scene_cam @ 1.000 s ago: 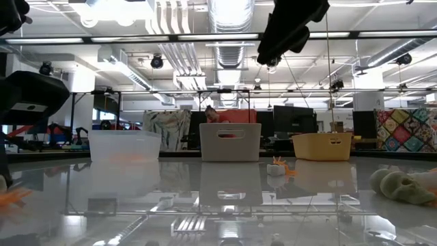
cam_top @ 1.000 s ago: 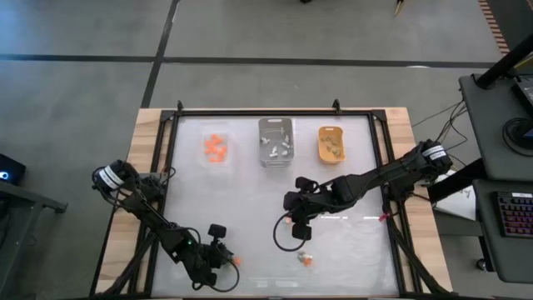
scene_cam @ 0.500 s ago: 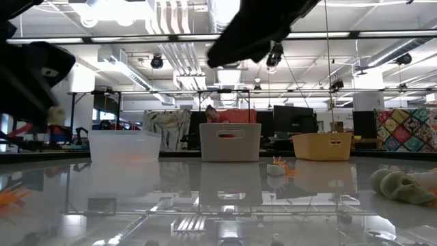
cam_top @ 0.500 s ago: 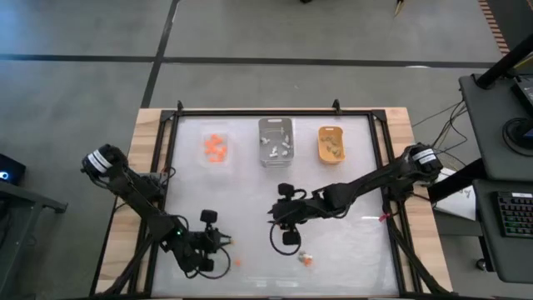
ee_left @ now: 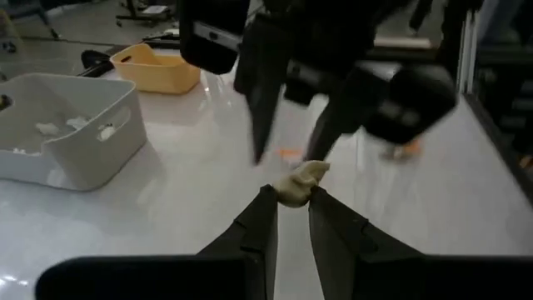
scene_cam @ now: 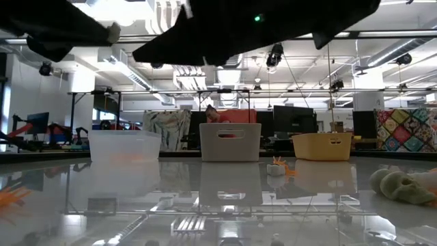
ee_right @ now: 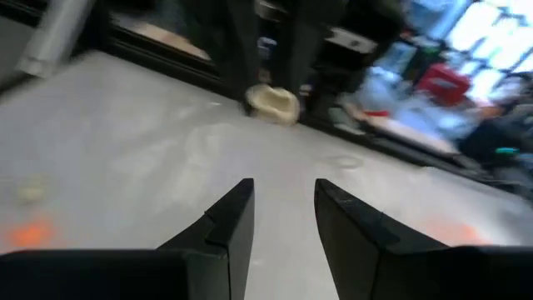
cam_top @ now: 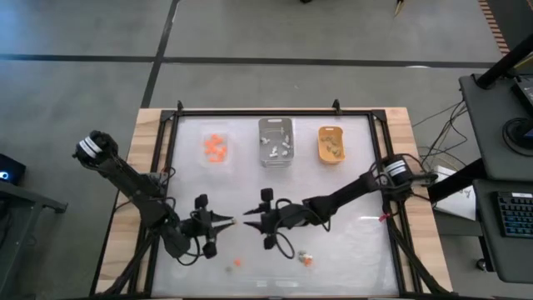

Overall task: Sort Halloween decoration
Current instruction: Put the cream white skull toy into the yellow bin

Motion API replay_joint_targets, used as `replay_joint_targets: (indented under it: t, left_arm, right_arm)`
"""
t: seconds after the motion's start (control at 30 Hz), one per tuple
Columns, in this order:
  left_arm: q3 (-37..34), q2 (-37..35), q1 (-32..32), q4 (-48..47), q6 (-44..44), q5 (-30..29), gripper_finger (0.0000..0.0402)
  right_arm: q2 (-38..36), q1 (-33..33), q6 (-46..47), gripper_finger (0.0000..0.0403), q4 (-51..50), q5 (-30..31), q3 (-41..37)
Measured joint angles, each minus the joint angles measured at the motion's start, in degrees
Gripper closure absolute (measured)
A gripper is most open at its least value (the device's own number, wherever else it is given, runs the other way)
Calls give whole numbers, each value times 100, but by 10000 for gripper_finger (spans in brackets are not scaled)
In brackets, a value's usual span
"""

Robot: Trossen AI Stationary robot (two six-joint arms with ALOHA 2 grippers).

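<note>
A tan trinket (ee_left: 301, 180) hangs in the air above the table's middle near part, with my left gripper (ee_left: 290, 196) shut on it. That gripper (cam_top: 227, 222) points toward the table's right. My right gripper (cam_top: 250, 222) faces it, open and empty, with its fingertips (ee_left: 256, 154) just short of the trinket. The right wrist view shows the trinket (ee_right: 273, 102) ahead of the open fingers. On the table near the front lie an orange trinket (cam_top: 237, 262) and a white-and-orange one (cam_top: 306, 259). My left gripper pinches the tan trinket's near end (ee_left: 291, 193) between its two fingertips. The fingers lie almost level and come from the table's left. The rest of the trinket sticks out beyond the tips, lifted clear of the table.
Three small trays stand in a row at the far side: a clear one (cam_top: 216, 148) with orange trinkets, a grey one (cam_top: 276, 140) with white ones, and an orange-yellow one (cam_top: 331, 143). The low view shows a grey-green trinket (scene_cam: 403, 184) at the right.
My left gripper has risen from near the table's front edge, moved toward the middle, and turned level to point right. My right gripper has moved toward the table's left and tipped level, so that it now faces the left gripper.
</note>
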Motion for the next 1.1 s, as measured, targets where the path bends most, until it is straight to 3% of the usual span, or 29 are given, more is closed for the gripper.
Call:
replay_joint_targets:
  t: [0.17,0.57,0.73,0.93,1.1]
  left_arm:
    - [56,122,133,179,-456,46,362]
    - [-39,273,172,138,-591,-86,362]
    - [-39,275,173,144,-584,-86,362]
    - [-39,275,174,100,-569,-11,362]
    - [-39,229,165,-32,-567,70,362]
  right_arm:
    - [181,0,-533,284,-205,270,377]
    - [129,24,-567,284,-553,427,495]
    - [125,24,-567,284,-560,-103,545]
    - [116,-49,-248,284,-1362,-59,621]
    - [188,-179,545,284,-1470,-1090,607]
